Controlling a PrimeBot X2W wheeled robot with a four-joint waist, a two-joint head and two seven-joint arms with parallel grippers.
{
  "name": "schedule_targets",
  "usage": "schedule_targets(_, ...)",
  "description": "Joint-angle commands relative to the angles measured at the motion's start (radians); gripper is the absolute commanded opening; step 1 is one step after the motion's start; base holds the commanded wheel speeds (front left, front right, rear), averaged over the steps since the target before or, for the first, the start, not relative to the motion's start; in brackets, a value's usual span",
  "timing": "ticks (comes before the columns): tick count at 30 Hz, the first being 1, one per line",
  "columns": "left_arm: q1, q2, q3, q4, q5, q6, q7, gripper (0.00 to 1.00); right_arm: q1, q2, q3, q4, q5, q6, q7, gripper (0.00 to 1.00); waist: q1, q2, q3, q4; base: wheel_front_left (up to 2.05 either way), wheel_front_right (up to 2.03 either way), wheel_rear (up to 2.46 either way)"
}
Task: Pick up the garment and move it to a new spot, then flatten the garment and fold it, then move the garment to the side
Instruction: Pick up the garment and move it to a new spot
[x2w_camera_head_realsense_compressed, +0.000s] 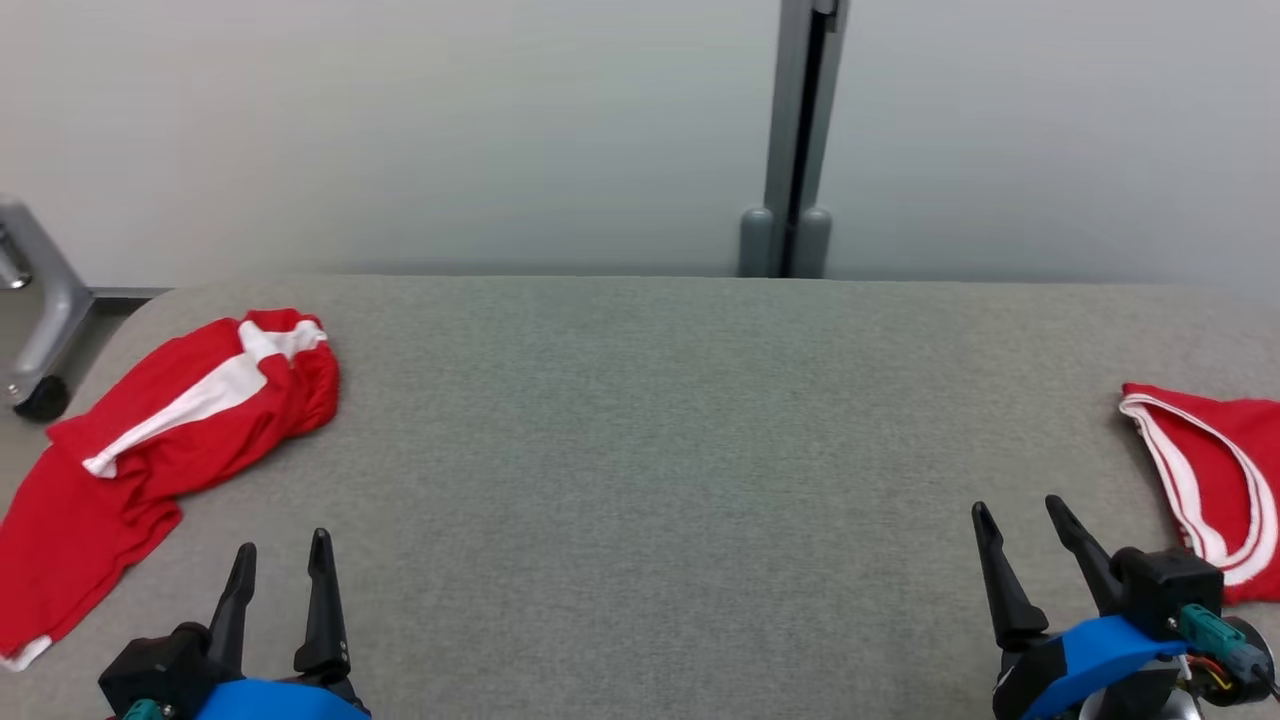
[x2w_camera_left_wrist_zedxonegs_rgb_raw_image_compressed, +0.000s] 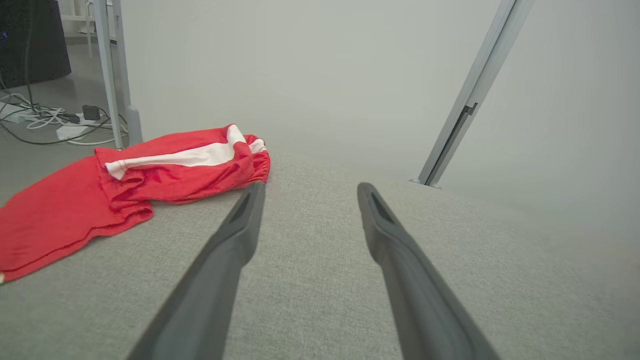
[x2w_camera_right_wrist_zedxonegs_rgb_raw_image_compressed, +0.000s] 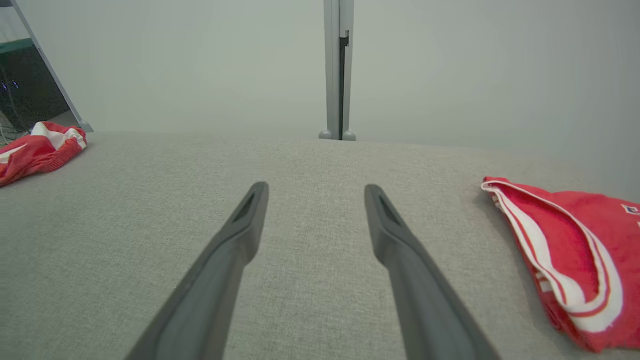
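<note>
Two red garments lie on a grey bench (x2w_camera_head_realsense_compressed: 650, 430) with a woven fabric cover and rounded far corners. At the left of the head view, the crumpled garment (x2w_camera_head_realsense_compressed: 170, 420) forms a loose heap crossed by a broad white stripe, its lower part reaching the bench's left edge. At the right edge of the frame, the second garment (x2w_camera_head_realsense_compressed: 1215, 470) lies flatter, trimmed with curved white bands. The left gripper (x2w_camera_head_realsense_compressed: 283, 541), lower left, and the right gripper (x2w_camera_head_realsense_compressed: 1018, 505), lower right, point up the frame over bare fabric. Both pairs of dark, tapered jaws stand wide apart and empty. Each gripper is near its neighbouring garment but apart from it. Behind the bench, a grey metal post (x2w_camera_head_realsense_compressed: 800, 140) rises against a plain pale wall (x2w_camera_head_realsense_compressed: 400, 120).
</note>
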Motion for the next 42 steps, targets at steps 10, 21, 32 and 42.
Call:
schedule_targets(10,-0.019,0.017,-0.001,-0.026,0.002,0.007,0.012,1.00,-0.007,0.005,0.001,-0.015,0.003,0.000,-0.014,1.00,-0.0001,0.0000,0.025,0.208,0.00,0.00,0.00)
schedule_targets(21,-0.004,0.028,0.002,-0.033,-0.005,0.016,0.017,1.00,-0.014,0.011,0.028,0.003,0.013,0.000,-0.016,1.00,-0.0001,0.0000,0.027,0.347,0.00,0.00,0.00)
schedule_targets(32,0.002,0.029,0.011,-0.059,-0.022,0.015,0.013,1.00,-0.018,0.004,0.036,0.008,0.014,0.000,-0.020,1.00,-0.0001,0.0000,0.040,0.355,0.00,0.00,0.00)
schedule_targets(42,-0.259,0.123,0.032,-0.089,-0.037,-0.028,0.165,1.00,-0.046,-0.010,0.009,-0.051,-0.016,0.000,-0.026,1.00,-0.0001,0.0000,0.128,0.334,0.00,0.00,0.00)
